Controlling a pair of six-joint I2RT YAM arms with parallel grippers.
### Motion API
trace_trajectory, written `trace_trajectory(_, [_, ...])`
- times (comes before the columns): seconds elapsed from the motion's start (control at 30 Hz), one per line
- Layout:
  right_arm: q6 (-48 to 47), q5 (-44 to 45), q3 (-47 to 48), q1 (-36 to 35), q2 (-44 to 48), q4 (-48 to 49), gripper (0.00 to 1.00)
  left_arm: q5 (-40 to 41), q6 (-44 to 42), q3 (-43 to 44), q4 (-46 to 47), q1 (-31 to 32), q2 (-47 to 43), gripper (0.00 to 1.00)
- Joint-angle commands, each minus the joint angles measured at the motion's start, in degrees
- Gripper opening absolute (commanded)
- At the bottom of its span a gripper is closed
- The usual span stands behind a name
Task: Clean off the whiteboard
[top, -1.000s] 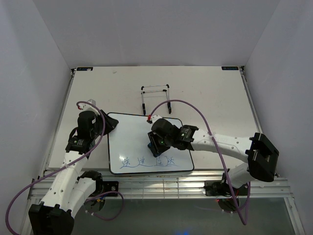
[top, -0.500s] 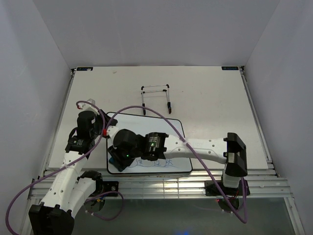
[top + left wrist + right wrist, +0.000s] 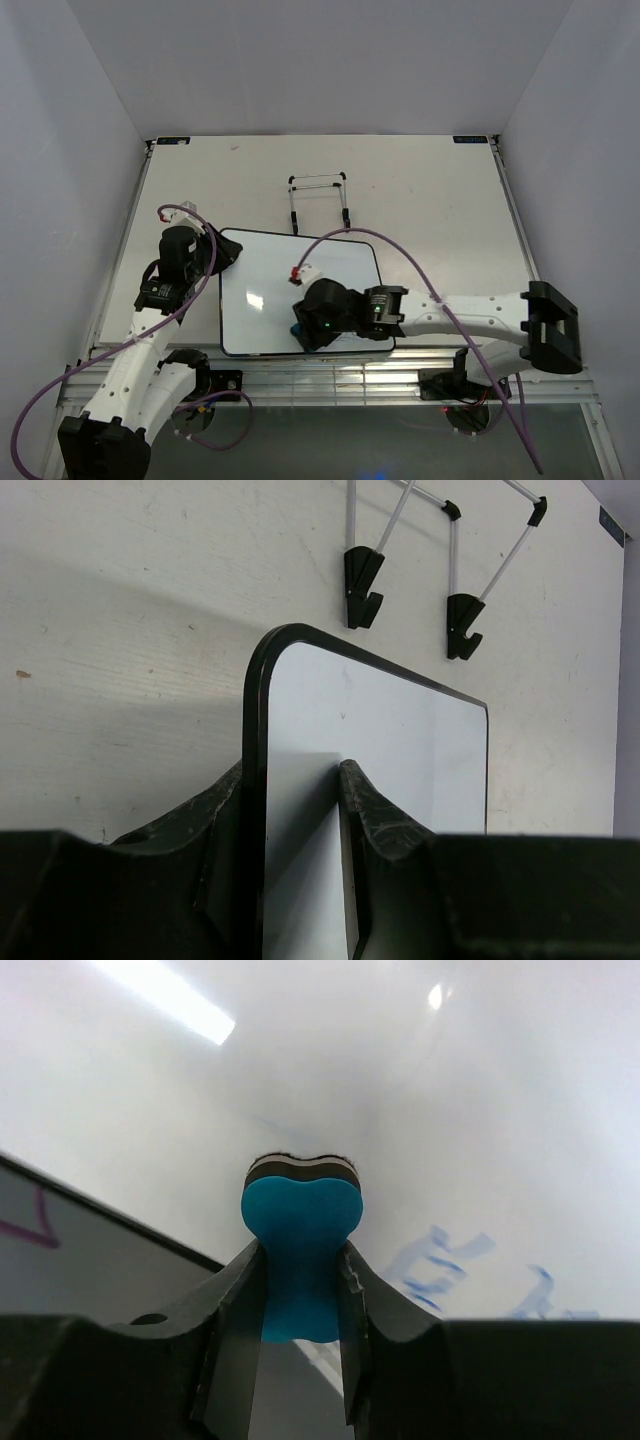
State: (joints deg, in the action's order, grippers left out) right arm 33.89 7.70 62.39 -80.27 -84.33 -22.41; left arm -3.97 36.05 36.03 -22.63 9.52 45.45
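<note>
The whiteboard is held tilted off the table, glossy white with a thin black frame. My left gripper is shut on its far left corner; in the left wrist view the fingers straddle the board's left edge. My right gripper is shut on the blue eraser and presses it on the board near its near edge. Blurred blue writing remains just right of the eraser. In the top view the right arm hides that part of the board.
A thin silver wire stand lies on the table just beyond the board, also in the left wrist view. The table's near edge and the arm bases sit right below the board. Purple cables loop over both arms.
The right gripper swept the eraser left along the near row of blue writing, then came back to the near edge's middle. The writing on the left part is gone. The left gripper has not moved.
</note>
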Motion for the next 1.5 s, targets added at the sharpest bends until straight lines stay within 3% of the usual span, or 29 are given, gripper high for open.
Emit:
trace_trajectory(0.0, [7.23,4.78,-18.73,3.01,5.19,-11.25,0.08,6.43,-5.12,1.85,1.54,0.24,-0.89,0.0])
trace_trajectory(0.1, [11.45,5.74,-24.5,4.24,11.97,-12.65,0.08,6.34,-5.12,1.94,1.45,0.15,-0.89,0.0])
trace_trajectory(0.2, [11.2,5.66,-23.55,4.33,13.93,-12.48,0.08,6.08,-5.03,2.02,1.63,0.15,-0.63,0.0])
trace_trajectory(0.43, [-0.04,0.66,-0.37,1.79,0.24,-7.66,0.08,6.08,-4.94,1.85,1.54,0.15,-0.63,0.0])
trace_trajectory(0.6, [-6.81,-4.18,23.24,-1.73,-14.68,-6.85,0.08,6.16,-4.94,1.85,1.36,0.15,-0.54,0.0])
trace_trajectory(0.77, [-8.49,-5.87,29.55,-2.26,-19.29,-6.15,0.08,6.34,-4.94,1.94,1.28,0.15,-0.54,0.0])
trace_trajectory(0.9, [-6.65,-3.75,19.9,-0.16,-14.91,-5.72,0.08,6.69,-4.85,1.94,1.01,0.24,-0.54,0.0])
trace_trajectory(1.0, [-3.05,-1.03,6.38,2.3,-8.41,-5.19,0.08,6.95,-4.68,1.94,1.01,0.15,-0.63,0.0])
trace_trajectory(1.1, [1.26,-0.85,-13.18,6.95,-0.41,-4.31,0.08,7.13,-4.68,2.02,1.01,0.15,-0.8,0.0])
trace_trajectory(1.27, [7.67,-2.78,-33.24,13.46,15.38,-3.78,0.08,7.39,-4.68,2.03,0.84,0.24,-1.24,0.0])
trace_trajectory(1.37, [8.73,-4.36,-40.13,17.68,24.0,-3.95,0.08,7.31,-4.5,1.94,0.84,0.15,-1.16,0.0])
trace_trajectory(1.47, [8.48,-5.42,-41.03,19.01,28.69,-3.95,0.08,7.13,-4.5,2.03,0.92,0.15,-0.89,0.0])
